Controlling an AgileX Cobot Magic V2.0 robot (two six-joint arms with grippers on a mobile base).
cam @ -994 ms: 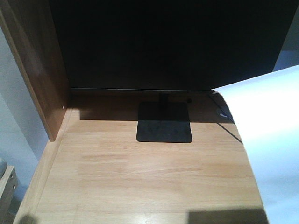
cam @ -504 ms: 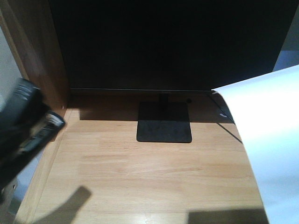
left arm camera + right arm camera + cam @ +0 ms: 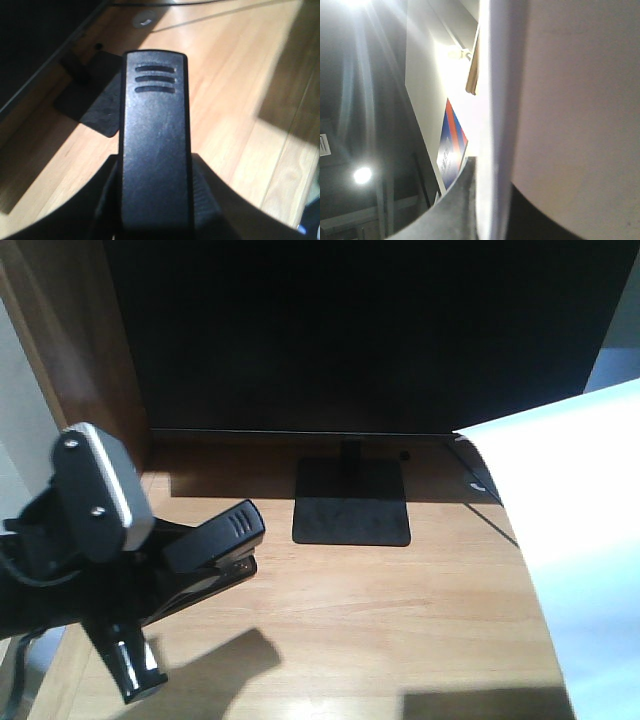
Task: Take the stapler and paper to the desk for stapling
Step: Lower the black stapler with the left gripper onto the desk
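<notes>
Your left pincer (image 3: 155, 215) grips the stapler (image 3: 155, 130) above the bench (image 3: 380, 610).
Your right pincer (image 3: 492, 210) clamps the paper (image 3: 580, 510), well to the left pincer's right.

Black stapler (image 3: 212, 536) tilted above light-wood desk (image 3: 350, 620), left side; blank white paper (image 3: 580, 530) bowed over right edge
</notes>
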